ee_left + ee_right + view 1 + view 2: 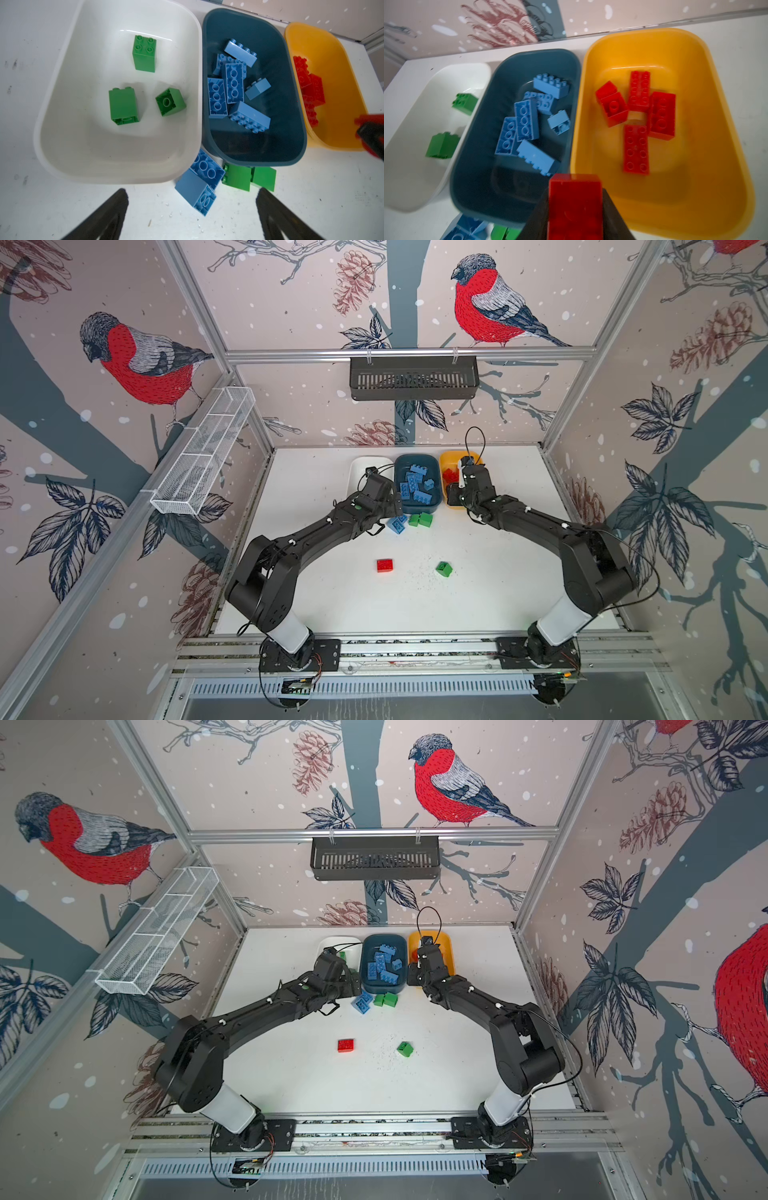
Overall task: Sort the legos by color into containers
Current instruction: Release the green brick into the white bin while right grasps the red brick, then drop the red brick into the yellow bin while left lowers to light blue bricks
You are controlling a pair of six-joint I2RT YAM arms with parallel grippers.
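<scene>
the sort is judged well past halfway. three tubs are lined up at 12 o'clock on the surface (pixel 498 593). three green bricks (pixel 144 54) are gathered in the white tub (pixel 68 128), about six blue bricks (pixel 233 86) in the teal tub (pixel 280 135), and about five red bricks (pixel 636 148) in the yellow tub (pixel 695 145). no mixed colours are seen.

a held red brick (pixel 575 207) is clamped by its sides between the right fingers (pixel 615 220). it is carried above the near rims where the teal and yellow tubs meet, so a drop into yellow is judged to be next. the left fingers (pixel 104 218) are spread wide with nothing between them, hung at 6 o'clock of the white tub.

six bricks are left on the surface. a blue pair (pixel 197 187) and a green pair (pixel 236 178) are huddled at 6 o'clock of the teal tub, just beside its rim. a lone red brick (pixel 385 565) and a lone green brick (pixel 444 569) are found at 7 and 5 o'clock of that huddle.

the bricks are seen as chunky, glossy, studded plastic, square or oblong. several are tipped over, with hollow undersides shown.
</scene>
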